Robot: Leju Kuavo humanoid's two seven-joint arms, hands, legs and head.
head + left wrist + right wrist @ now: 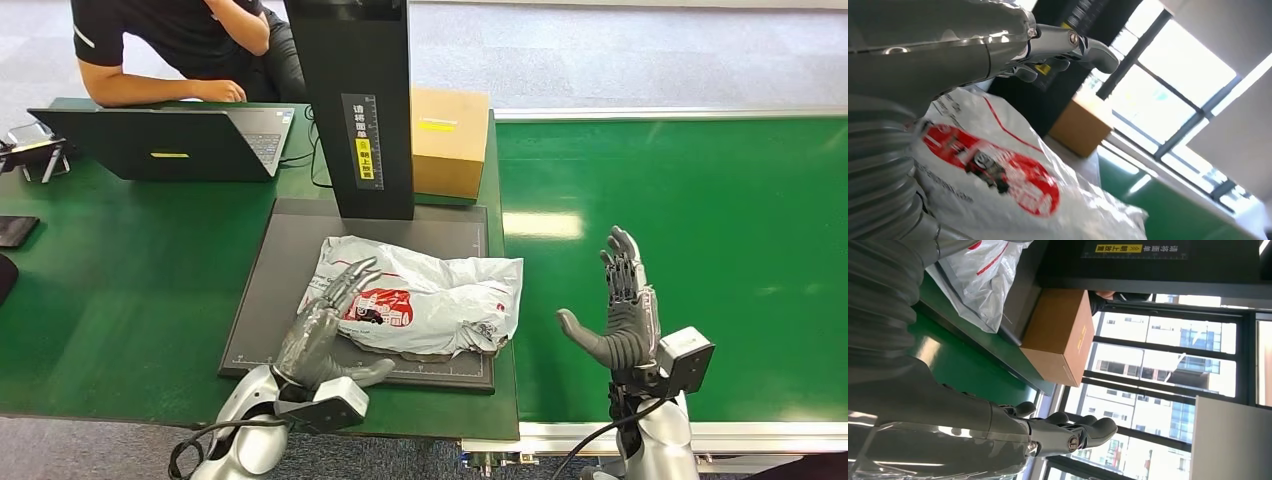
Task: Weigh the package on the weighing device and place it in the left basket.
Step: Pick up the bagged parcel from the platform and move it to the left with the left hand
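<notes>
On the dark weighing platform [270,300], near its front right part: the package [430,300], a crinkled white plastic mailer with a red printed label, lying flat. Its right end reaches the platform's right edge.

Left hand [325,325] lies over the package's left end, fingers stretched forward across the label area, thumb pointing right along the platform's front edge. From the head view the fingertips appear to rest on the plastic. In the left wrist view the fingers [1068,42] are extended above the bag's surface, not curled round it; no grasp shown.

Right hand [620,315] is released, raised over the green belt [700,220] just right of the package, palm toward it, fingers upright and spread, thumb out to the left. Holds nothing; apart from the bag.

Black upright column [360,110] with a yellow-marked label stands at the platform's rear. Brown cardboard box [450,140] sits just behind and right of the column. On the green table to the left: an open laptop [170,145], with a person's arm [160,90] resting behind it. A dark flat object lies at the far left edge, too cropped to identify.
</notes>
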